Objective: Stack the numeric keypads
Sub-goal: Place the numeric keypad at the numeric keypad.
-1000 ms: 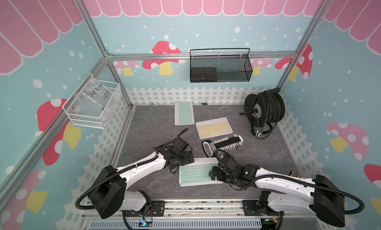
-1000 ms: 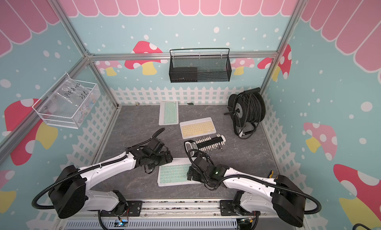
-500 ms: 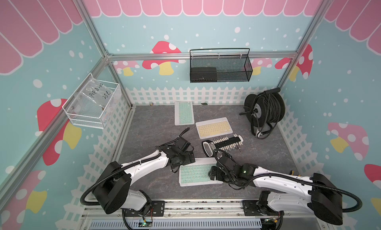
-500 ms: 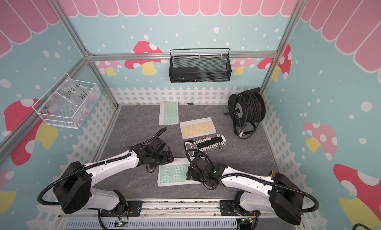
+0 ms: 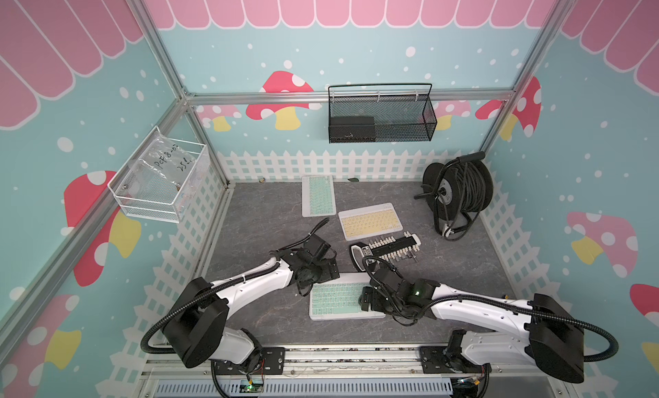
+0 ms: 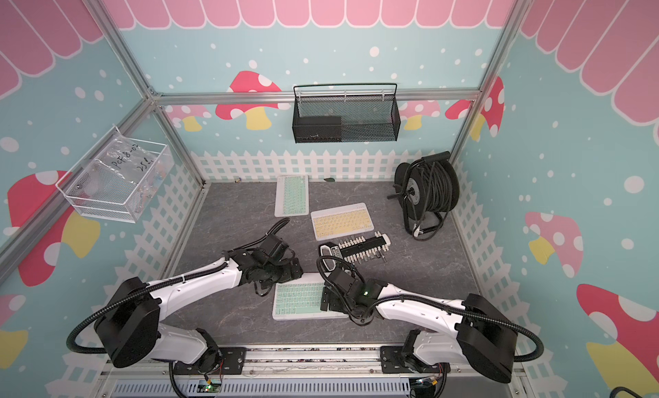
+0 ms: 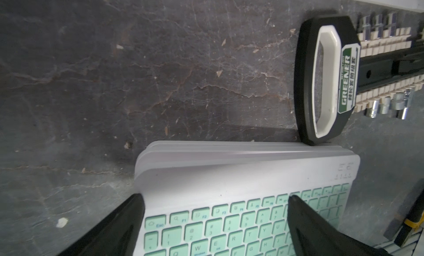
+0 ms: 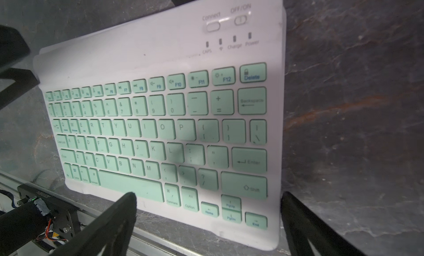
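We see a stack of keyboards lying near the front edge of the grey table [image 5: 256,218], its top keyboard mint-keyed. In the left wrist view several white frames show layered under that top one [image 7: 241,172]. The left gripper [image 5: 321,273] hangs over the stack's rear left corner with its jaws spread wide and nothing between them. One finger [image 7: 128,211] is off the short edge and the other is above the keys. The right gripper [image 5: 367,300] sits over the stack's right end, also wide open and empty, and the keyboard [image 8: 160,128] lies flat below it. Two more keyboards lie apart farther back: a mint one [image 5: 318,196] near the fence and a yellow one [image 5: 370,221] just beside it. A black socket holder [image 5: 390,245] lies between the yellow keyboard and the stack. Its handle end [image 7: 325,80] is right at the stack's rear edge, and we cannot tell whether they touch. A cable reel [image 5: 460,191] stands at the back right.
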`<state>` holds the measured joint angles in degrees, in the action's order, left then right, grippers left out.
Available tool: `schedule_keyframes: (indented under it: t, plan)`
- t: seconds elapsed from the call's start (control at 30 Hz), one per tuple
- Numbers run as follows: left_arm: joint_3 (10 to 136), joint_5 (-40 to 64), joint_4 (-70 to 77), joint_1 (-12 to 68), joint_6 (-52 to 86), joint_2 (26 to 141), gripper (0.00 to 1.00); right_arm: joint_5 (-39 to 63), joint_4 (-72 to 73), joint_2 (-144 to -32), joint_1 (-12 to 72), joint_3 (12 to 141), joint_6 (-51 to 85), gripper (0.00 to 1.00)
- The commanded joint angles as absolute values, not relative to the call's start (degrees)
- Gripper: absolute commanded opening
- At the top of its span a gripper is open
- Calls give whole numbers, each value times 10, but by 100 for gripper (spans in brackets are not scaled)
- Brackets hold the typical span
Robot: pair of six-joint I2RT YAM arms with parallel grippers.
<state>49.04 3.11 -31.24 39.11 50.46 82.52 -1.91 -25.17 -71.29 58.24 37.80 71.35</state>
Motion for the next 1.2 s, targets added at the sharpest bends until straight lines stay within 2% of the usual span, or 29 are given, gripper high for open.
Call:
schedule_keyframes:
  t: [0.0, 0.33, 0.63, 1.17]
  plan:
    - [505, 33, -305, 391, 498, 825, 100, -25, -254, -724, 588, 400, 704, 99]
    - [511, 28, -313, 390, 497, 821, 100, -34, -266, -717, 588, 394, 713, 99]
    - [502, -7, -375, 365, 485, 756, 100, -63, -274, -665, 588, 369, 725, 100]
    - [432, 6, -361, 373, 511, 762, 100, -60, -261, -742, 585, 393, 685, 100]
